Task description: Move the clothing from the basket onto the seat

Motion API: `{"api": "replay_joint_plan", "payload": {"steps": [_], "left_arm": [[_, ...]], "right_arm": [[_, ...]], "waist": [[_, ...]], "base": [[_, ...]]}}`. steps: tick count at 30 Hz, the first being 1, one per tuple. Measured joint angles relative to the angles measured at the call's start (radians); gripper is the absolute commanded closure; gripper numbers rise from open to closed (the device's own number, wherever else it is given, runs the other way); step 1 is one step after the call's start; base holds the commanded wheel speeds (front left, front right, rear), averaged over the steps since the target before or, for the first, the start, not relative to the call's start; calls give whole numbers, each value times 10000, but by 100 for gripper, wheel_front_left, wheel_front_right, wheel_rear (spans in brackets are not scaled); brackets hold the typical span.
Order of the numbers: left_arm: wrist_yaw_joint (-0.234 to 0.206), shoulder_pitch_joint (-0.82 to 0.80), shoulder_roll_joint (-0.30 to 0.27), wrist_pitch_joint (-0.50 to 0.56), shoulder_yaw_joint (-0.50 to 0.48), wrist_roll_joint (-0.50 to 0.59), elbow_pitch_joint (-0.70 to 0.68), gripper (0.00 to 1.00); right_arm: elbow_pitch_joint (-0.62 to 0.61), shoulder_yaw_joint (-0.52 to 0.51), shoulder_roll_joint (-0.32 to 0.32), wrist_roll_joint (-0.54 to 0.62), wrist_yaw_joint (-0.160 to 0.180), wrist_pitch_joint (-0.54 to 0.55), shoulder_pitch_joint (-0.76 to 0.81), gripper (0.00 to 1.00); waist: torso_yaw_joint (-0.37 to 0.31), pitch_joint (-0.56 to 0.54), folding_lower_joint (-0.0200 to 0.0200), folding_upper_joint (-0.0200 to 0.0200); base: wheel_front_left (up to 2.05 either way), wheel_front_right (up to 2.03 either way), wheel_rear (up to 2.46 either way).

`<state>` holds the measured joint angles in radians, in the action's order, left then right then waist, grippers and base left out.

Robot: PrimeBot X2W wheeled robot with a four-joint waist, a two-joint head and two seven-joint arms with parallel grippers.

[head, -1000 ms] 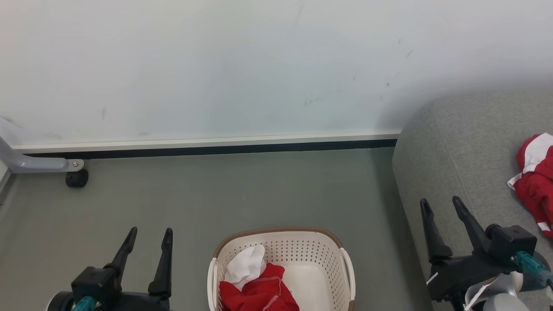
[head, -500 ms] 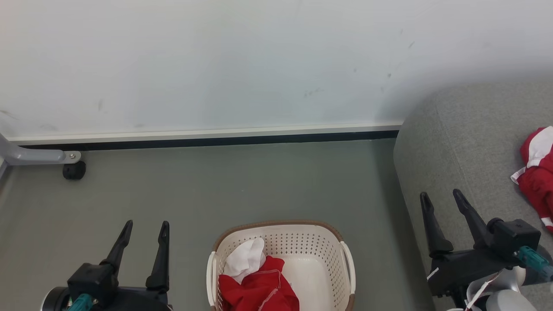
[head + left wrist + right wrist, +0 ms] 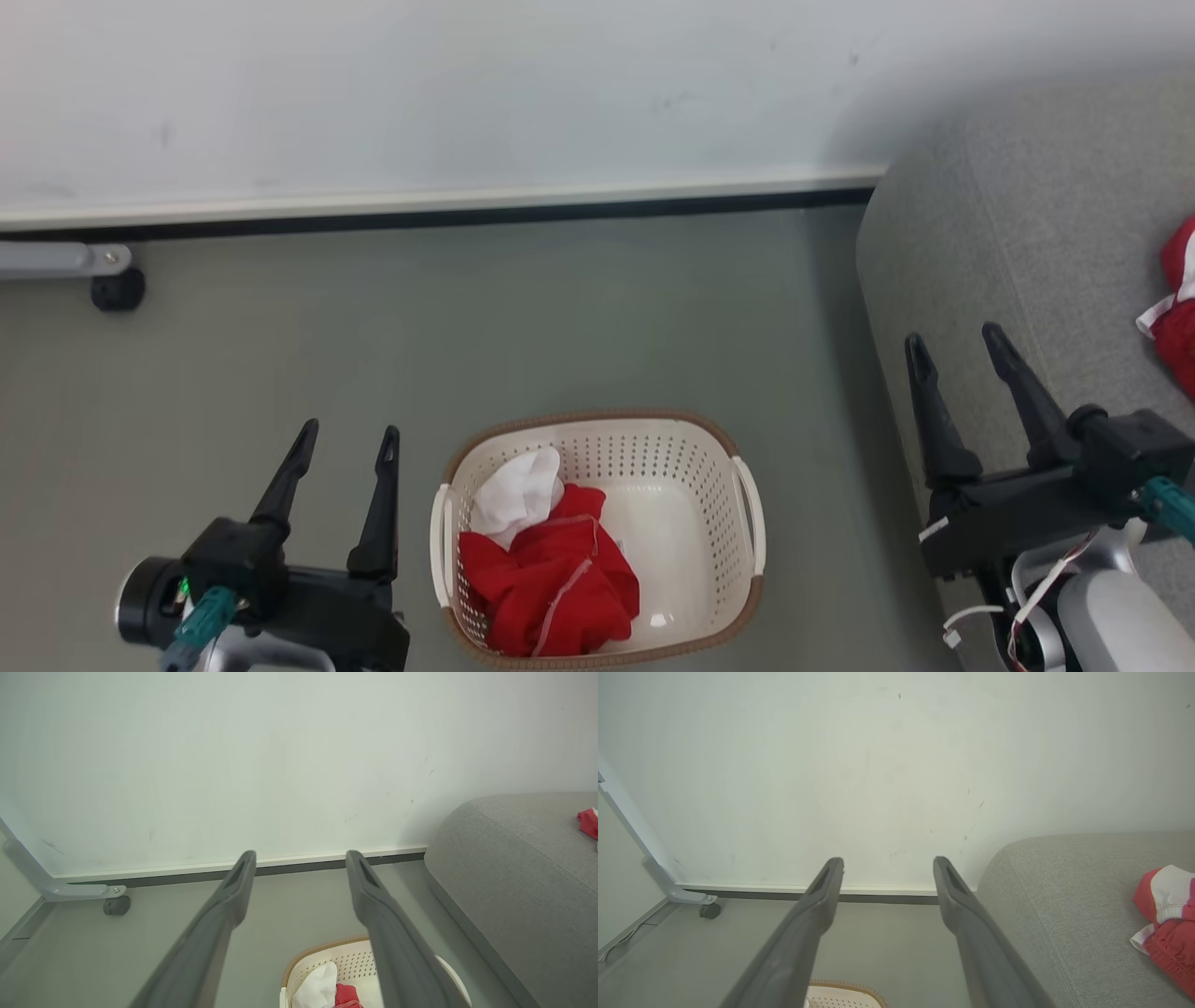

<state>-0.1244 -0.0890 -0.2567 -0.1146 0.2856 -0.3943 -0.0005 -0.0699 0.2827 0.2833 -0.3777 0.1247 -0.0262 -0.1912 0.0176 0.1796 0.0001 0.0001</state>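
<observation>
While both arms hang empty, the light grey sofa (image 3: 1008, 233) takes the head view from 1 to 4 o'clock. A red-and-white garment (image 3: 1178, 327) already lies on its cushion at 3 o'clock.

Laundry basket (image 3: 597, 417): cream, perforated, brown rim, on the floor at 6 o'clock. Handles are at its 9 and 3 o'clock sides, so its long axis appears to run across the view.

Left gripper (image 3: 350, 429): at 8 o'clock, just beside the basket's left handle, fingers moderately spread, nothing between them.
Right gripper (image 3: 953, 336): at 4 o'clock over the sofa's near edge, same spread, nothing held.

Red jersey heap (image 3: 551, 588): crumpled in the basket's left half, with the white piece (image 3: 513, 490) at its 12 o'clock end. Together the pile runs roughly 12 to 6 along the left wall. The right half is bare plastic.

Key relation: the pile lies at about 4 o'clock from the left fingertips and close, at 8 o'clock from the right and well apart. Judgement: left arm is nearer for the pick, while the sofa sits on the right arm's side.
</observation>
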Motion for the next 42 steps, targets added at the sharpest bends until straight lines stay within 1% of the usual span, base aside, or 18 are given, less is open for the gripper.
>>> {"api": "replay_joint_plan", "payload": {"steps": [5, 9, 13, 14, 17, 21, 24, 25, 29, 32, 42], "left_arm": [[23, -566, 105, 88, 337, 268, 309, 0], [138, -1022, 140, 165, 566, 385, 652, 0], [426, -1526, 119, 263, 807, 525, 1070, 0], [558, -1802, 82, 359, 968, 642, 1323, 0], [732, -2202, 59, 460, 1208, 907, 1726, 0], [1083, -2687, 31, 627, 1555, 1093, 2368, 0], [1304, -3043, 4, 792, 1801, 1189, 2834, 0], [1459, -3287, -23, 963, 1939, 1365, 3152, 0], [1789, -3757, -25, 1250, 2186, 1498, 3747, 0], [1956, -4091, -27, 1480, 2297, 1499, 4226, 0], [2278, -4794, -121, 2023, 2514, 1490, 5670, 0]], "right_arm": [[-326, -144, -107, 140, 0, 90, -469, 0], [-554, -291, -224, 217, 2, 171, -804, 0], [-677, -353, -370, 353, 27, 253, -1092, 0], [-773, -360, -456, 453, 27, 255, -1227, 0], [-892, -357, -539, 522, 27, 263, -1536, 0], [-1103, -320, -681, 633, 29, 267, -1930, 0], [-1244, -267, -798, 713, 29, 268, -2238, 0], [-1342, -234, -859, 746, 29, 268, -2406, 0], [-1494, -211, -955, 807, 29, 267, -2731, 0], [-1507, -171, -1072, 826, 29, 259, -2995, 0], [-1363, 4, -1417, 899, 29, 58, -3347, 0]], "waist": [[-127, 673, 0, 0], [-272, 1232, 1, 0], [-458, 1804, 1, 1], [-563, 2088, 1, 1], [-731, 2522, 1, 1], [-968, 3108, 1, 1], [-1151, 3550, 1, 1], [-1273, 3850, 1, 1], [-1509, 4448, 0, 2], [-1680, 4891, 1, 2], [-2281, 6073, 0, 2]], "base": [[0, 0, 0], [0, 0, 0], [0, 0, 0], [0, 0, 0], [0, 0, 0], [0, 0, 0], [0, 0, 0], [0, 0, 0], [0, 0, 0], [0, 0, 0], [0, 0, 0]]}}
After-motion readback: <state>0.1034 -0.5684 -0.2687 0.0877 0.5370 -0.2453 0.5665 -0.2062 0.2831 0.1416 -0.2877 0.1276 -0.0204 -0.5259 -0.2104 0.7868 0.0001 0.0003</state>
